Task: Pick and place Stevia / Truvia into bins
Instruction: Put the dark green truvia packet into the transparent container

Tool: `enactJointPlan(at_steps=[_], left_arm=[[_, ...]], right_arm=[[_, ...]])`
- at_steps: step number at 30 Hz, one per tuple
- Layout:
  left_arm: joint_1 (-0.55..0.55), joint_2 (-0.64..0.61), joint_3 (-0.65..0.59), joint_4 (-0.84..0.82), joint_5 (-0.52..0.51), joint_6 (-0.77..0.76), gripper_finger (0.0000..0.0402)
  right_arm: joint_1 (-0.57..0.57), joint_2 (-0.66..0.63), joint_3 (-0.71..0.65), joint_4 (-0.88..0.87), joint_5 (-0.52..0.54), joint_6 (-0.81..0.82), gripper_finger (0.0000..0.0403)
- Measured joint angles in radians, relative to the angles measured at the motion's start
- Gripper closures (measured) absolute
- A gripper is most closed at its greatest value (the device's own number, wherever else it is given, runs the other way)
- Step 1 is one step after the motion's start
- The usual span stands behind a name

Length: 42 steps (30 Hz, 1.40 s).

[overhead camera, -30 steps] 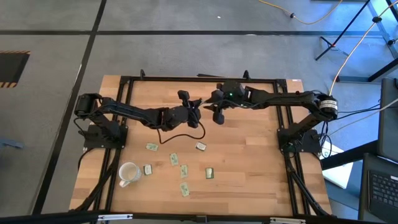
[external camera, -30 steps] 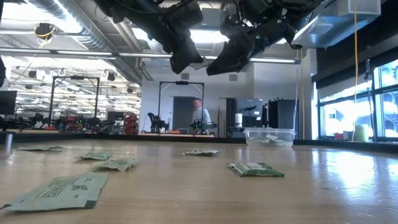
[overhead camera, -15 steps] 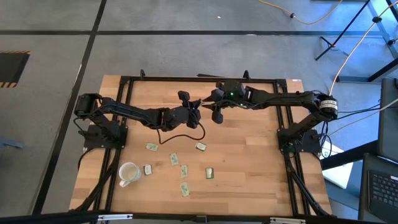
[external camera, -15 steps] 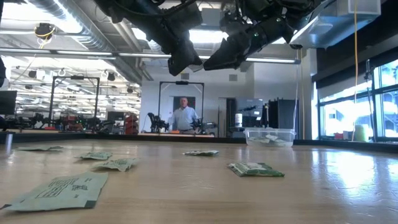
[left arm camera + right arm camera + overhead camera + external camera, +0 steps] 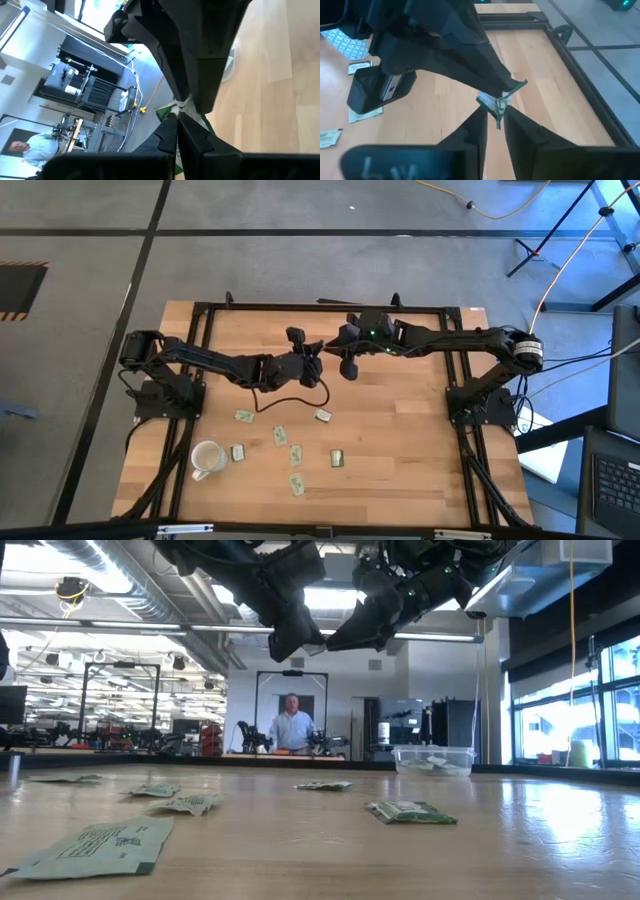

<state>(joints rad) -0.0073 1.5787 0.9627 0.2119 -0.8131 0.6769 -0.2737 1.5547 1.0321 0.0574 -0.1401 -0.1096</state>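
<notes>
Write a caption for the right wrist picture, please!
The left gripper pinches one green-and-white sachet as the right gripper closes around it above the wooden table.

The small green-and-white paper sachet (image 5: 501,101) shows only crumpled edges between dark fingertips; its printing is too small to read.

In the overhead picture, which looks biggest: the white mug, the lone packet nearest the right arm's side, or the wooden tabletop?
1. Wooden tabletop, by far.
2. White mug.
3. Green-and-white packet, smallest.
All lie at table level, so nearness barely skews this.
</notes>
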Motion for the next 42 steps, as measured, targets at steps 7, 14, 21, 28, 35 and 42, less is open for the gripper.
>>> enactJointPlan(at_steps=[7,14,21,28,35,42], left_arm=[[-0.013,0.0,0.0,-0.003,-0.001,0.0,0.0397],[-0.013,0.0,0.0,-0.005,0.002,0.0,0.0393],[-0.013,0.0,0.0,-0.007,0.005,-0.007,0.0361],[-0.013,0.0,0.0,-0.019,0.006,-0.085,0.0306],[-0.004,-0.027,0.001,-0.156,0.088,-0.232,0.0291],[0.057,-0.112,0.001,-0.337,0.429,-0.469,0.0299]], right_arm=[[0.0,0.0,0.0,0.001,-0.002,0.0,0.0373],[0.0,0.0,0.0,0.0,-0.001,0.005,0.0396],[0.0,0.0,0.0,-0.017,-0.003,0.023,0.0399],[-0.02,0.0,0.0,-0.038,-0.001,0.023,0.0401],[-0.082,-0.082,-0.001,-0.129,0.064,0.0,0.0402],[-0.221,-0.185,0.0,-0.377,0.105,0.027,0.0402]])
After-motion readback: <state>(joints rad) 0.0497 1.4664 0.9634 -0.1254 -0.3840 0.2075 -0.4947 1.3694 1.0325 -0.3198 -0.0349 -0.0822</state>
